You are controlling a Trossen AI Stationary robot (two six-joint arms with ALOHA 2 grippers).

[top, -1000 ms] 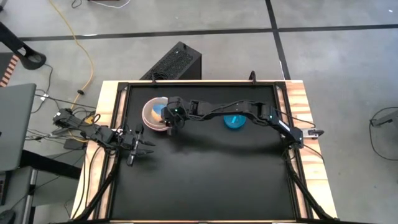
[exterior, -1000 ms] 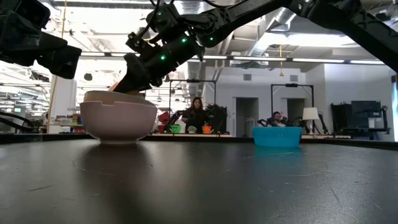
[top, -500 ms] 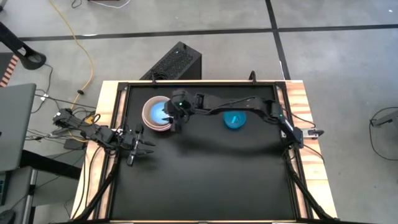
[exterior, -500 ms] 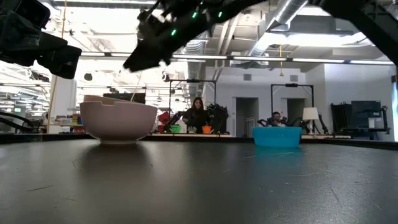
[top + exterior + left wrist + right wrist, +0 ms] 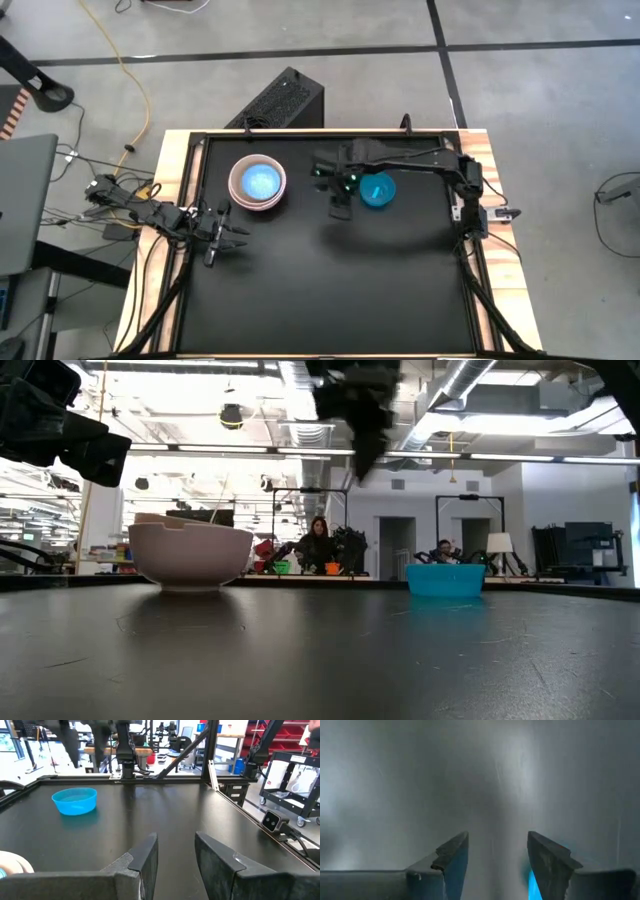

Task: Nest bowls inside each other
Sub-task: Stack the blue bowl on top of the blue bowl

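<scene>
A stack of nested bowls point(image 5: 257, 183) stands at the table's far left: a pink outer bowl point(image 5: 190, 552), a pale rim inside it, and a light blue bowl point(image 5: 259, 181) in the middle. A teal-blue bowl point(image 5: 378, 191) rests alone on its base to the right point(image 5: 445, 578) point(image 5: 75, 801). My right gripper point(image 5: 340, 197) hangs open high above the table point(image 5: 365, 422), pointing down, just left of the teal-blue bowl, whose edge point(image 5: 532, 885) shows beside one finger. My left gripper point(image 5: 226, 236) waits open at the left edge point(image 5: 175, 855).
The black table top point(image 5: 330, 290) is bare in its near half. A raised frame point(image 5: 192, 200) runs round its edges. Cables and a laptop point(image 5: 25, 200) lie off the table's left side. People sit in the room far behind the table point(image 5: 318, 545).
My right gripper has come up out of the stack of bowls and swung toward the table's right, toward the teal-blue bowl, tipping from a slant to point nearly straight down. The light blue bowl has stayed in the stack, now uncovered.
</scene>
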